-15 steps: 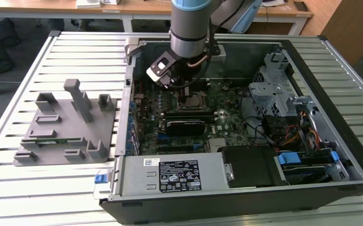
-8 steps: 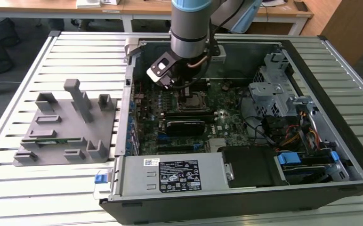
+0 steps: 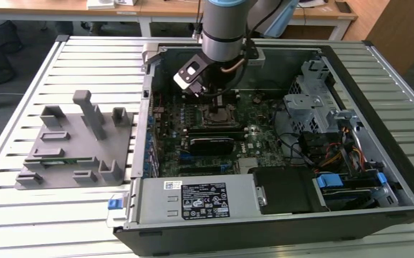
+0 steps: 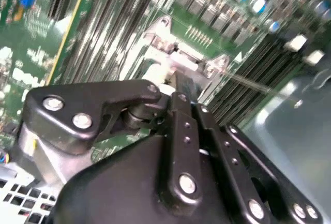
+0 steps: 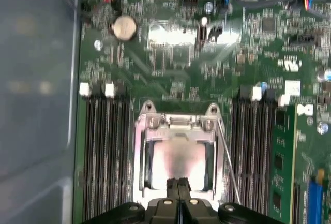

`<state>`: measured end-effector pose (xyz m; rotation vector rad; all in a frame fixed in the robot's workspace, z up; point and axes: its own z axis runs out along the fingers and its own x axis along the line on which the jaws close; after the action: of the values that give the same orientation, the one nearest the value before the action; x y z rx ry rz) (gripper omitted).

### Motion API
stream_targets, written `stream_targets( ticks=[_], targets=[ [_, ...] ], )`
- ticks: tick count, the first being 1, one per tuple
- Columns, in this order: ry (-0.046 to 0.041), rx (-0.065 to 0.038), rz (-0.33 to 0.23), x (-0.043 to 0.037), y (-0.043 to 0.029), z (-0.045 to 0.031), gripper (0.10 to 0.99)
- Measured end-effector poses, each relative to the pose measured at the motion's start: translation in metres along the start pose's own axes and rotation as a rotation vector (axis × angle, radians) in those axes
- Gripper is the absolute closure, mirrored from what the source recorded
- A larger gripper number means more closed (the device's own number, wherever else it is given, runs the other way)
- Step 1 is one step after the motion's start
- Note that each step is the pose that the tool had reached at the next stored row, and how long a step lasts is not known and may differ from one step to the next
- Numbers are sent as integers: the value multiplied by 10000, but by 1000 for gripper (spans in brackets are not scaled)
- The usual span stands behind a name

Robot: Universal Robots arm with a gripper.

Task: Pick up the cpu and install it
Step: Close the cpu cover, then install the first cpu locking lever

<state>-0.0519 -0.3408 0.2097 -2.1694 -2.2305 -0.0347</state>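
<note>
silvery cpu [image 5: 178, 158] is lying flat inside the socket frame [image 5: 140, 157] on the green motherboard [image 5: 176, 74], between two banks of memory slots [image 5: 103, 151]. black jaws are pressing together right at the cpu's edge; whether they are touching it is not showing. in the exterior view the arm [image 3: 225, 27] is reaching down into the open computer case [image 3: 264, 236] sitting on the slatted surface [image 3: 85, 64].

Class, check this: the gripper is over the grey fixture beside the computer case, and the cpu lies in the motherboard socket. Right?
No. The exterior view shows the gripper inside the case, over the socket, not the grey fixture. The cpu does lie in the socket.
</note>
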Motion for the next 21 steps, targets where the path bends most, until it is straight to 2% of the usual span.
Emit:
stream_targets(
  ticks=[5, 10, 17, 21],
  targets=[
    [0, 1, -1, -3, 84, -1, 980],
    [0, 1, 0, -4, 129, -1, 980],
    [-3, 2, 1, -4, 148, -13, 980],
    [0, 0, 1, -1, 147, -85, 980]
  ],
)
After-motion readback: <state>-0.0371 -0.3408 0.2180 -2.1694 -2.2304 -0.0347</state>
